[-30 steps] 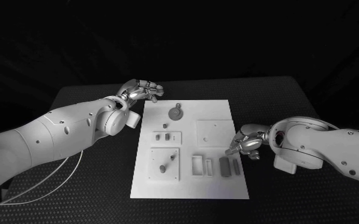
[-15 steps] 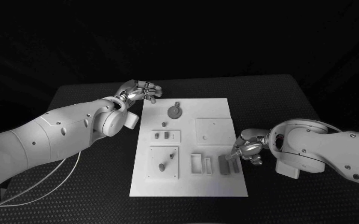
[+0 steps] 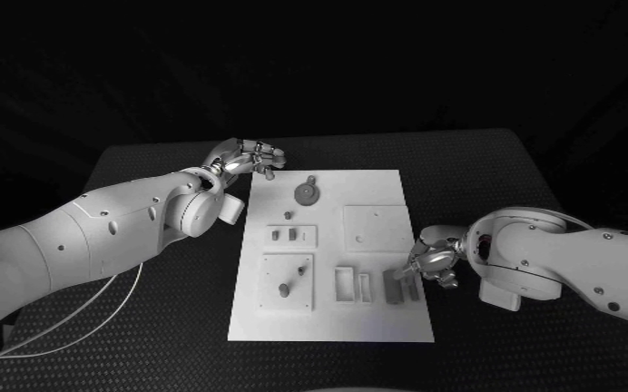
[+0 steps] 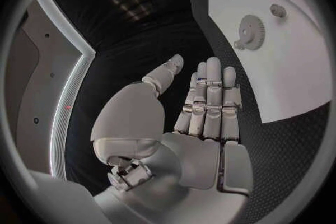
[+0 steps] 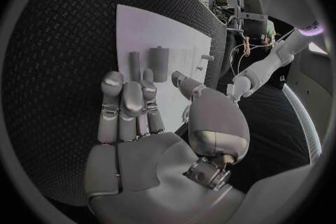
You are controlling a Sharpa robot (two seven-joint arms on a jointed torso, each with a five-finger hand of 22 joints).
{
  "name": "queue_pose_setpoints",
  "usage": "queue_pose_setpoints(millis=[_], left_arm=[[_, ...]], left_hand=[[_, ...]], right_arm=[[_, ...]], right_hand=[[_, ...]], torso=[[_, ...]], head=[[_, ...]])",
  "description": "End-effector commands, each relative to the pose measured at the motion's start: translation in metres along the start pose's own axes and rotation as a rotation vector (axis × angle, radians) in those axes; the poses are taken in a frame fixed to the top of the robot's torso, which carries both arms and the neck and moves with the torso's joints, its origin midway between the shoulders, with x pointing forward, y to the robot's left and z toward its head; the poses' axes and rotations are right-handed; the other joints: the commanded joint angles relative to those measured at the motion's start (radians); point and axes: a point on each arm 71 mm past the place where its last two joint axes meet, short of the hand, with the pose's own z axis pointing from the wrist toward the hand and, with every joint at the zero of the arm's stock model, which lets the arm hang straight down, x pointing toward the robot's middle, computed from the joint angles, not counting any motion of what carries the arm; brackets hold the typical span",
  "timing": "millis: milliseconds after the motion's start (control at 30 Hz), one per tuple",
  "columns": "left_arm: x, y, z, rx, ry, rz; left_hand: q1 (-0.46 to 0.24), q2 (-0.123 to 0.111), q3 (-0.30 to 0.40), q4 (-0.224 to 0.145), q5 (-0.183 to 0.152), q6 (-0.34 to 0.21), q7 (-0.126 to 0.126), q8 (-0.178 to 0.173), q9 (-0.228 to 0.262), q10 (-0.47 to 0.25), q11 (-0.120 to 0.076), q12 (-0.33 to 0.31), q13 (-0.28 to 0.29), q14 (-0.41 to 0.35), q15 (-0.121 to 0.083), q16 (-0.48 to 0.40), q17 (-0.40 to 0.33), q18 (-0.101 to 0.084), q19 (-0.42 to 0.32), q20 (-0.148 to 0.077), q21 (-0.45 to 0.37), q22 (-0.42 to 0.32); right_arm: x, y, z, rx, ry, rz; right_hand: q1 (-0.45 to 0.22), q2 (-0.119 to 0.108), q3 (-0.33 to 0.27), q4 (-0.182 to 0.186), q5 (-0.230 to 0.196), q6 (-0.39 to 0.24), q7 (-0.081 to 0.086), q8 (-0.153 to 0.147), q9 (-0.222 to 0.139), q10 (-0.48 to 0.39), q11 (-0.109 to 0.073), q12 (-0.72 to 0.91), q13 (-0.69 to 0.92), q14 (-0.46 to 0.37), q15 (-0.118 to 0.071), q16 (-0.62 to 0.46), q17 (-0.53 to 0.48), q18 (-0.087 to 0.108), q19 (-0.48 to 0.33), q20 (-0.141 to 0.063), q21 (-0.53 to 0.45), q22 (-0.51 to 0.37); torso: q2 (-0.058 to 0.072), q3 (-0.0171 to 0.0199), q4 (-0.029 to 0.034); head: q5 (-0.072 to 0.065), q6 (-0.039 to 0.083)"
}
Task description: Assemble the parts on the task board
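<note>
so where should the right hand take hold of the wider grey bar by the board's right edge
Probably across its long sides, near the middle. The wider grey bar lies flat on the white board with a thinner bar close beside it, so coming from above with fingertips suits best. The right hand hovers open there.

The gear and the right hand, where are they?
gear [image 3: 307, 194], head view, on its round toothed face.
right hand [image 3: 431, 263], head view, on its middle, beside the board's right edge.

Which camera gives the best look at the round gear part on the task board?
The left wrist view: the gear appears large there, its toothed rim plain, lying on the white task board beyond the left robot hand. The head view shows it small, near the board's far edge. In the right wrist view I cannot make it out.
</note>
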Motion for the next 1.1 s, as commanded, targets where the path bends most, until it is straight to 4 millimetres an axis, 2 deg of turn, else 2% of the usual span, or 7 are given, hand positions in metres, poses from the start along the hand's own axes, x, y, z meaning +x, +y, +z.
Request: queue_pose_setpoints(millis=[33,600,767,833,900,1100], left_arm=[[0.002,-0.001,0.000,0.009,0.014,-0.012],[0.002,-0.001,0.000,0.009,0.015,-0.014],[0.001,-0.001,-0.001,0.008,0.014,-0.014],[0.001,-0.001,-0.001,0.008,0.014,-0.014],[0.001,-0.001,-0.001,0.007,0.015,-0.014],[0.001,-0.001,-0.001,0.007,0.015,-0.015]], left_hand=[[-0.013,0.001,-0.007,-0.002,-0.002,-0.008,-0.001,0.000,-0.002,-0.007,-0.001,-0.003,-0.001,0.003,0.005,-0.006,0.001,0.012,0.010,0.000,-0.007,0.001],[-0.014,0.002,-0.008,-0.001,-0.002,-0.009,-0.001,0.000,-0.002,-0.008,-0.001,-0.003,-0.001,0.003,0.005,-0.007,0.003,0.012,0.010,0.000,-0.008,0.002],[-0.015,0.002,-0.008,-0.001,-0.002,-0.009,-0.001,0.000,-0.002,-0.008,-0.001,-0.003,-0.001,0.003,0.005,-0.007,0.003,0.012,0.010,0.000,-0.008,0.002],[-0.015,0.003,-0.008,-0.001,-0.002,-0.009,-0.001,0.000,-0.002,-0.008,-0.001,-0.003,-0.001,0.003,0.005,-0.007,0.003,0.012,0.010,0.000,-0.008,0.002],[-0.015,0.003,-0.008,-0.001,-0.002,-0.010,0.000,0.000,-0.002,-0.008,-0.001,-0.003,-0.001,0.003,0.005,-0.007,0.003,0.012,0.010,0.000,-0.008,0.002],[-0.016,0.003,-0.008,-0.001,-0.002,-0.010,0.000,0.000,-0.002,-0.008,-0.001,-0.003,-0.001,0.003,0.005,-0.008,0.004,0.012,0.010,0.000,-0.008,0.002]], right_arm=[[0.003,0.004,0.002,0.002,0.017,-0.029],[0.025,0.015,0.022,-0.003,0.020,-0.085],[0.028,0.022,0.027,-0.017,-0.028,-0.066],[0.028,0.024,0.027,-0.024,-0.037,-0.055],[0.028,0.025,0.027,-0.026,-0.039,-0.043],[0.030,0.028,0.028,-0.027,-0.022,-0.043]], right_hand=[[-0.011,0.000,0.004,0.002,0.002,0.004,0.011,-0.002,0.001,0.005,-0.001,0.000,0.002,0.008,0.000,0.003,-0.001,0.030,0.006,0.002,0.007,0.015],[-0.017,-0.020,0.010,-0.008,0.002,-0.002,0.014,-0.010,0.000,0.002,0.001,-0.003,0.005,0.003,0.002,0.000,-0.005,0.030,0.002,0.003,0.011,0.014],[-0.026,-0.041,0.017,-0.003,0.002,-0.010,0.017,-0.018,-0.002,-0.002,0.004,-0.006,0.006,-0.005,0.004,-0.009,-0.012,0.030,-0.002,0.005,0.011,0.012],[-0.049,-0.059,0.008,0.010,0.003,-0.014,0.019,-0.021,-0.002,-0.003,0.007,-0.006,0.007,-0.008,0.006,-0.011,-0.014,0.030,-0.003,0.007,0.011,0.011],[-0.065,-0.067,-0.004,0.017,0.002,-0.018,0.021,-0.024,-0.002,-0.005,0.008,-0.007,0.008,-0.010,0.007,-0.013,-0.015,0.030,-0.004,0.007,0.012,0.010],[-0.100,-0.072,-0.041,0.030,0.002,-0.023,0.022,-0.029,0.000,-0.008,0.009,-0.007,0.012,-0.015,0.008,-0.014,-0.017,0.030,-0.008,0.005,0.013,0.009]], torso=[[0.000,0.0014,-0.0009],[0.000,-0.0001,0.0003],[0.000,0.0001,-0.0008],[0.000,0.0001,-0.0005],[0.000,-0.0002,0.0000],[0.000,-0.0010,-0.0008]], head=[[0.002,-0.001],[0.006,-0.007],[0.009,-0.007],[0.010,-0.009],[0.010,-0.008],[0.010,-0.009]])
